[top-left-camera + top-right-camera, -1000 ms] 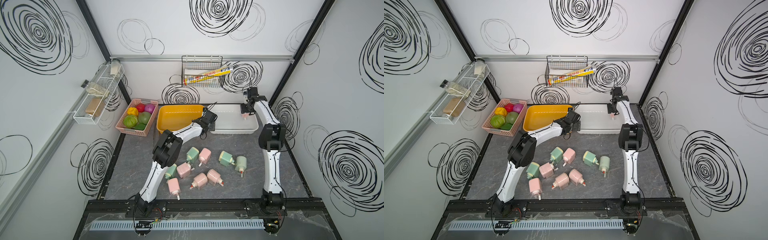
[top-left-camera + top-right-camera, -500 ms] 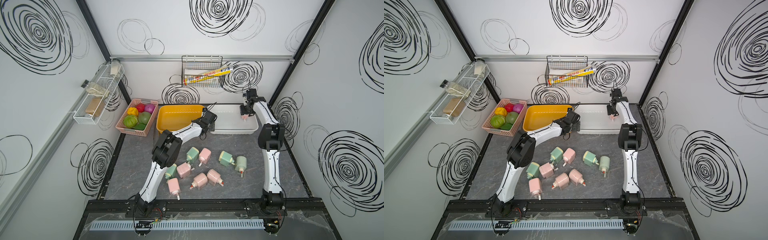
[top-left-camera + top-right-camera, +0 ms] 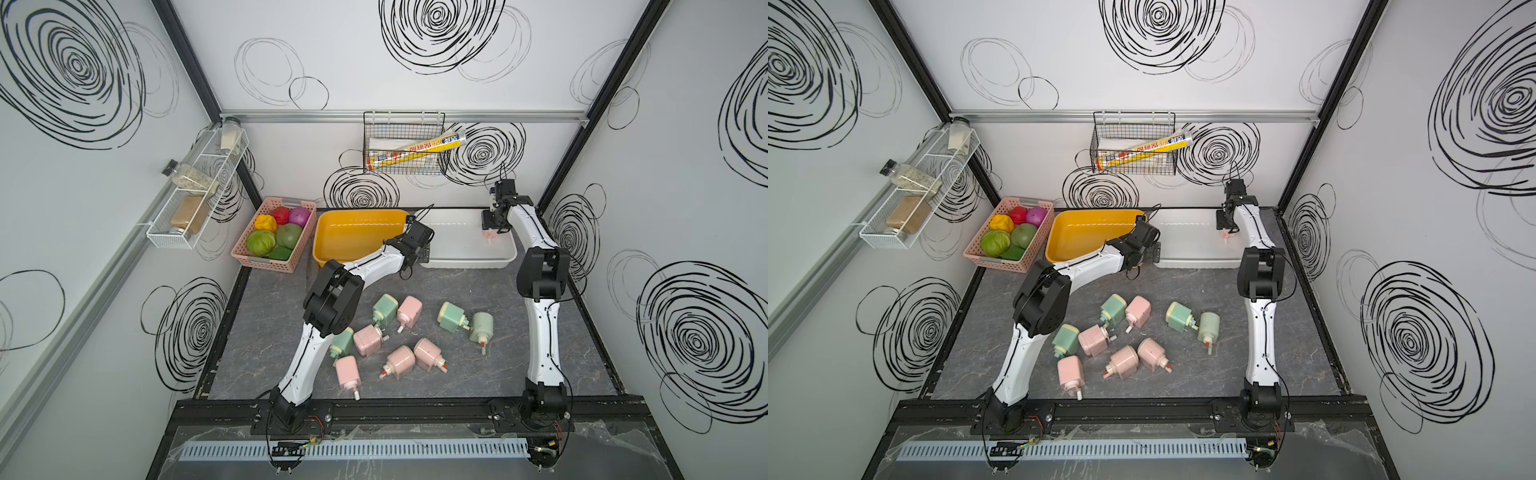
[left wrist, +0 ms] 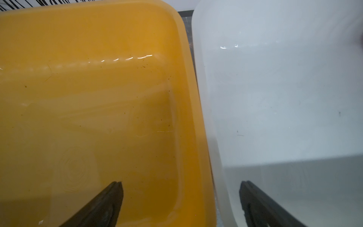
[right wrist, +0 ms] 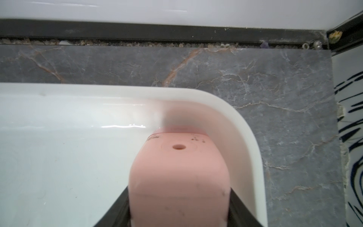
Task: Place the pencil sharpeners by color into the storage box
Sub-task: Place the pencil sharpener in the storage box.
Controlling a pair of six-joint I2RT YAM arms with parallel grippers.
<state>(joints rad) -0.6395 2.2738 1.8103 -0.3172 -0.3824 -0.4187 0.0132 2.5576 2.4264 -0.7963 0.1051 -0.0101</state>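
1. Jaws of the right gripper (image 5: 179,198) are about half closed, pinching a pink sharpener (image 5: 179,169) by its two sides. It's down in the back right corner of the white box (image 5: 247,127). Can't tell if it's touching the floor of the box yet.
2. My guess is the corner spot leaves room for the other pinks.
3. Left gripper (image 4: 180,186) is spread wide with nothing in it, one finger over the yellow box (image 4: 98,88) and the other over the white one. Looks parked clear of the pile.
4. The held sharpener has a rounded, boxy pale pink body with a small round hole in the face toward the wrist camera, plus a few dark scuffs.
5. Nine loose sharpeners (image 3: 399,360) lie jumbled on the table (image 3: 257,332), five pink and four mint green, cranks pointing every which way.
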